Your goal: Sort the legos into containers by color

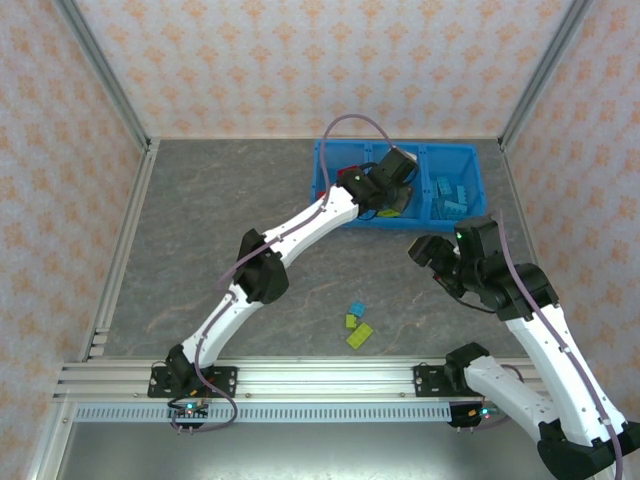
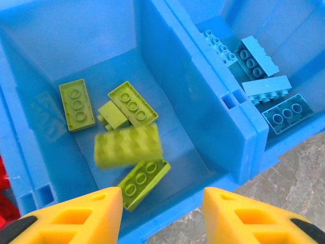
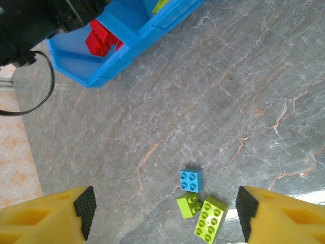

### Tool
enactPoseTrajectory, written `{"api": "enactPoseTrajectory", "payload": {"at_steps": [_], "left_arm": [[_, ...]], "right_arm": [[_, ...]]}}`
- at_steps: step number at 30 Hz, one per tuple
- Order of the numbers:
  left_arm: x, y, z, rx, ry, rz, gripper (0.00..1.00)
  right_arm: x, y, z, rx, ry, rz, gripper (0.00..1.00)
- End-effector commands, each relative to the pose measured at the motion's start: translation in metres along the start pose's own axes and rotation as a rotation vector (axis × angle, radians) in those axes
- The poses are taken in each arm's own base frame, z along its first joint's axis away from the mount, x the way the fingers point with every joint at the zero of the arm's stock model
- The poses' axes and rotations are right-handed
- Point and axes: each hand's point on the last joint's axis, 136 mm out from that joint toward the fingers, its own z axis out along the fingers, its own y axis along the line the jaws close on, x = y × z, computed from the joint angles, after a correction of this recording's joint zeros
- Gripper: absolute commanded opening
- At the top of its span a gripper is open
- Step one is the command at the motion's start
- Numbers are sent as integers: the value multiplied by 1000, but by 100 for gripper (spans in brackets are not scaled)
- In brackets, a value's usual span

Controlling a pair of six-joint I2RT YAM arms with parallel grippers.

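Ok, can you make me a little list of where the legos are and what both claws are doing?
Left bin: red bricks
Middle bin: lime green bricks, plus one blurred lime brick, apparently dropping in
Right bin: light blue bricks
Table: one light blue brick, a small lime brick, a longer lime brick, close together
Left gripper: open, empty, over the middle bin
Right gripper: open, empty, above bare table

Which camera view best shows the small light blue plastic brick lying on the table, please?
The right wrist view: the small light blue plastic brick appears close, with its four studs distinct. The top external view shows it tiny, its studs indistinct.
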Motion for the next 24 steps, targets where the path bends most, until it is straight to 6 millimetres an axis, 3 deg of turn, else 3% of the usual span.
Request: {"api": "enactPoseTrajectory", "payload": {"at_steps": [1, 5, 7, 9, 13, 17, 20, 24], "left_arm": [[-50, 2, -86, 28, -122, 5, 46], [-62, 6, -147, 92, -251, -19, 46], [-60, 15, -190, 114, -307, -25, 46], [-49, 23, -220, 126, -334, -16, 46], [-2, 39, -268, 160, -356, 57, 47], [60, 60, -292, 149, -292, 143, 51], [101, 68, -305, 168, -231, 216, 62], [141, 67, -315, 241, -218, 343, 85]], "right_arm": [[-3, -3, -3, 14, -25, 7, 75], [-1, -12, 2, 50, -17, 10, 75], [2, -14, 5, 64, -3, 18, 75], [6, -16, 9, 71, 22, 30, 74], [27, -20, 26, 78, 99, 57, 73], [62, -26, 46, 101, 178, 28, 73], [99, -26, 65, 128, 257, -30, 73], [151, -20, 84, 207, 360, -202, 73]]}}
